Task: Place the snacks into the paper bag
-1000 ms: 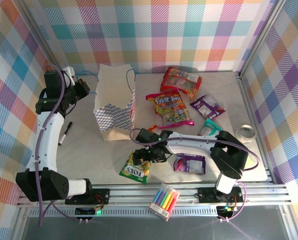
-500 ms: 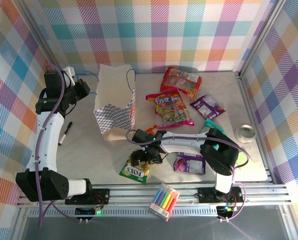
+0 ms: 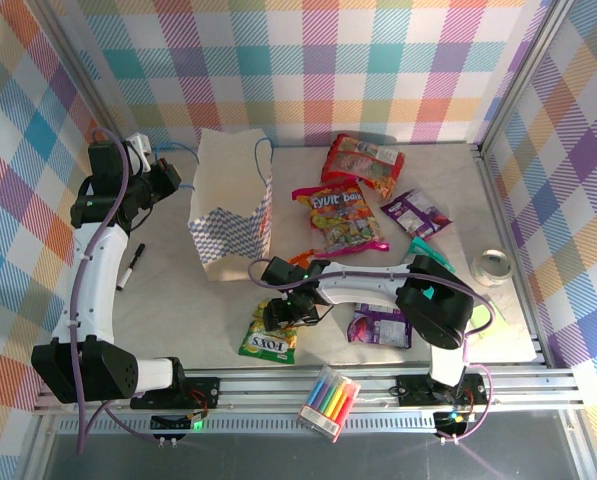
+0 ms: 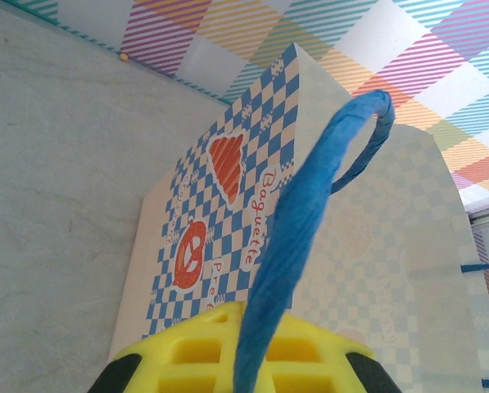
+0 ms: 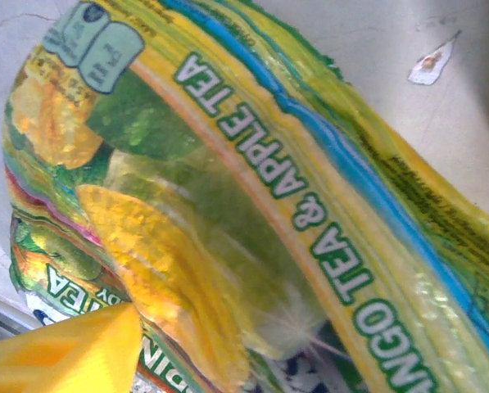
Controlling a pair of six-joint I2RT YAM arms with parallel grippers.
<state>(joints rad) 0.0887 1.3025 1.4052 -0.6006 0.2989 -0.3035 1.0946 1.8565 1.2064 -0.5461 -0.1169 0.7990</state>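
Tan kraft paper bag (image 3: 228, 215) stands at the far left, and what is inside it I cannot tell. The left gripper (image 4: 244, 350) is closed on its blue cord handle (image 4: 310, 205). Near the middle, the right gripper (image 3: 283, 318) is low over the green-yellow packet (image 3: 268, 342); whether it grips the packet I cannot tell. The right arm (image 3: 368, 288) partly covers an orange packet (image 3: 300, 260). Further right lie the red packet (image 3: 363, 162), candy packet (image 3: 343, 215) and purple packet (image 3: 415, 213). The right wrist view reads "TEA & APPLE" on the packet; the left wrist view shows orange logos (image 4: 226, 166).
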